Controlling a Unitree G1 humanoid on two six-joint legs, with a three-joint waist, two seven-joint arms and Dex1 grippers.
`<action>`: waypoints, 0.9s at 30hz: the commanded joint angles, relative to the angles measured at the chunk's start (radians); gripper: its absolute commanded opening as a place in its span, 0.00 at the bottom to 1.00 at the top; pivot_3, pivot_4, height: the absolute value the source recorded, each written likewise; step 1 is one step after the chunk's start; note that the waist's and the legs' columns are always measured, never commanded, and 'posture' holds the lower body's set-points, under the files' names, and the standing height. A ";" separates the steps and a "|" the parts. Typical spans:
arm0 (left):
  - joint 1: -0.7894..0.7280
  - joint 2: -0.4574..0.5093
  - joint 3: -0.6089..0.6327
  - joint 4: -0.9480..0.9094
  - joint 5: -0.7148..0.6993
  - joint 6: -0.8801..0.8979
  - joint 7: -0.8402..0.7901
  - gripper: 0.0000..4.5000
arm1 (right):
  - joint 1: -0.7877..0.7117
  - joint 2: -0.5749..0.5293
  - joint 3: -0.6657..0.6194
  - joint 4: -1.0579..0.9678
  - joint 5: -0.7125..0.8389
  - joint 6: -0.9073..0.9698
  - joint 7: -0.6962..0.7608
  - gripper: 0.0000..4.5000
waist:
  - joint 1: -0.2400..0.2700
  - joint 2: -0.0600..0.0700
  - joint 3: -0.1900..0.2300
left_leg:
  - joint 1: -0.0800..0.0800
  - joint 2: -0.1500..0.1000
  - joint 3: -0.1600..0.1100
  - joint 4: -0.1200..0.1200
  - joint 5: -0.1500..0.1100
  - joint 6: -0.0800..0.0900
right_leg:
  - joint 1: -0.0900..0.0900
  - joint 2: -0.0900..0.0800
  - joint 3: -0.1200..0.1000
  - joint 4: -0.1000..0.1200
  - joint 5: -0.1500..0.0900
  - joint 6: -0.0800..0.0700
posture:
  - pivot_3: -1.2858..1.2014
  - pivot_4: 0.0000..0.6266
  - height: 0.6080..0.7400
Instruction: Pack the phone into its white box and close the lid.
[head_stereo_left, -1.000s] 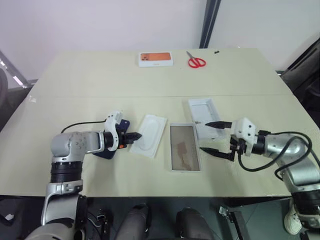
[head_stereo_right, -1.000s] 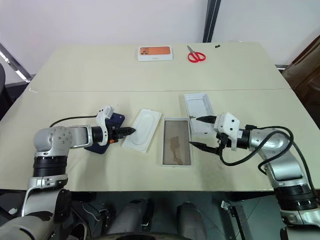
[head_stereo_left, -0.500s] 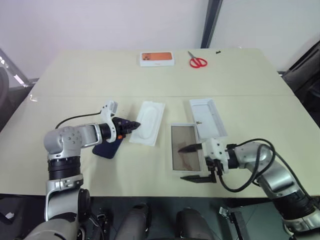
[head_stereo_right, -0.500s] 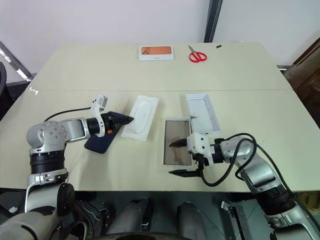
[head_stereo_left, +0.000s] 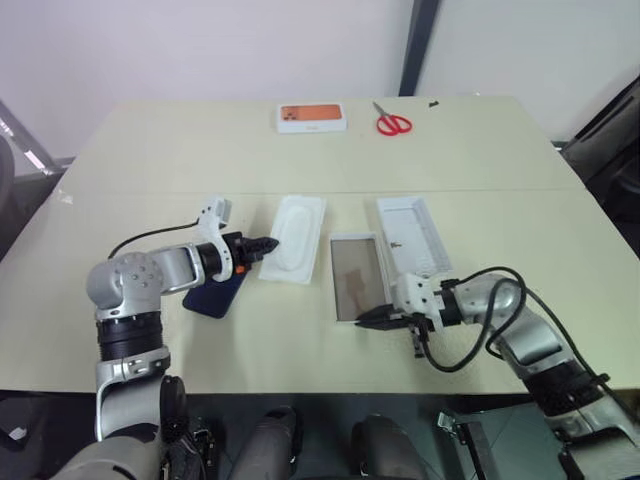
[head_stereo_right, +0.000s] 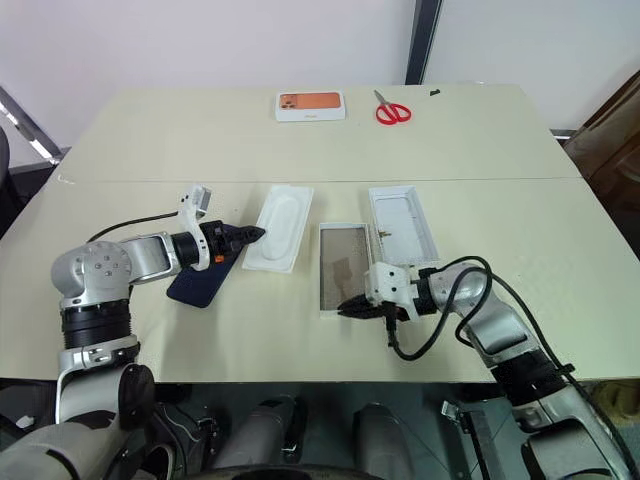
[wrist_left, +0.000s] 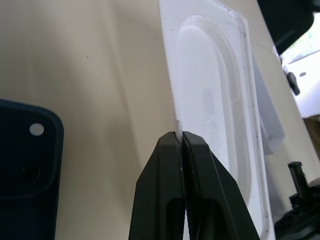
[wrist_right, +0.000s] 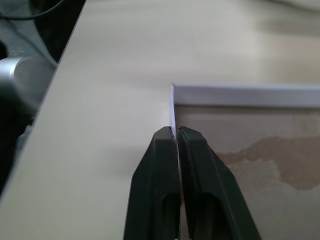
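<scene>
Spanning the head views is a pale cream table (head_stereo_left: 480, 160), crossed by a seam and set against a plain light wall with a dark vertical post. At the far edge a white box with orange top (head_stereo_left: 312, 118) and red-handled scissors (head_stereo_left: 393, 123) are seen, well apart from the work. Nearer the middle, the thin white insert (head_stereo_left: 295, 239), the white box (head_stereo_left: 358, 276) with its brownish floor, and the lid (head_stereo_left: 411, 233) are laid side by side, the lid just beside the white box on the robot's right. The phone (head_stereo_left: 214, 295) is lying flat on the table at the robot's left, partly under the left forearm. The left gripper (head_stereo_left: 270, 243) is held at the insert's left edge; the right gripper (head_stereo_left: 368, 315) is placed at the near corner of the white box.

From the left wrist view, the left gripper (wrist_left: 182, 137) is seen pinched tight on the insert's thin rim, a sliver of white showing between the fingertips. The phone's dark camera corner (wrist_left: 27, 172) is visible beside it on the bare table.

From the right wrist view, the right gripper (wrist_right: 175, 133) is seen clamped on the thin wall of the white box at its corner, with the brown inner floor (wrist_right: 260, 155) beyond and cream tabletop alongside.
</scene>
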 joint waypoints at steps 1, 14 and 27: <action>-0.081 -0.014 0.069 -0.004 -0.045 0.006 0.034 0.00 | -0.106 0.045 -0.039 0.084 -0.045 -0.076 -0.076 0.01 | 0.000 -0.001 0.000 | 0.000 0.000 0.000 0.000 0.000 0.000 | 0.000 0.000 0.000 0.000 0.000 0.000 | 0.52 0.24 0.95; -0.074 -0.103 0.009 -0.031 -0.031 -0.026 0.108 0.00 | -0.151 0.104 -0.055 0.159 -0.058 -0.103 -0.099 0.64 | -0.005 -0.001 0.000 | -0.001 0.000 0.000 0.000 0.001 -0.001 | -0.002 0.001 0.000 0.001 0.000 0.000 | 0.52 0.24 0.95; -0.017 -0.215 -0.044 -0.035 -0.008 -0.091 0.189 0.00 | 0.024 -0.140 -0.299 0.124 -0.001 -0.081 -0.130 0.64 | -0.007 -0.001 0.001 | -0.001 0.001 0.001 0.000 0.001 -0.001 | -0.002 0.002 0.001 0.001 0.000 0.000 | 0.52 0.24 0.95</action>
